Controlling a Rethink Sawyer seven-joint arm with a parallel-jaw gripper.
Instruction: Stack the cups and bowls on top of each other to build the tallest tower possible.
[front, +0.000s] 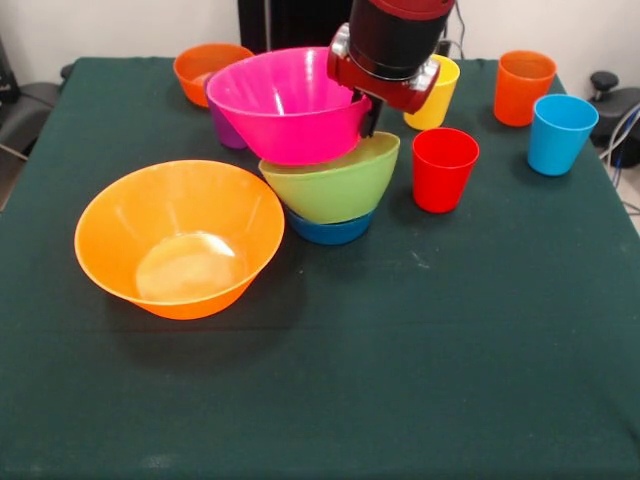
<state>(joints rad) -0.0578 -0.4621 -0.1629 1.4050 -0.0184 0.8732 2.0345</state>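
Pink bowl (285, 105) tilted atop green bowl (335, 185); claw (368, 118) at its rim, grip unclear.

Our arm, as we see it

We see the arm (392, 45) as a thick, rounded red and black body: a black cylindrical section up at twelve o'clock, capped by a glossy red collar, and below it a broad red flange. On that flange we make out pale silver-grey round fittings, one at nine o'clock and one at three o'clock. Beneath it, toward six o'clock, a slim dark finger (368, 117) hangs down; we cannot make out any cables, screws or markings on it.
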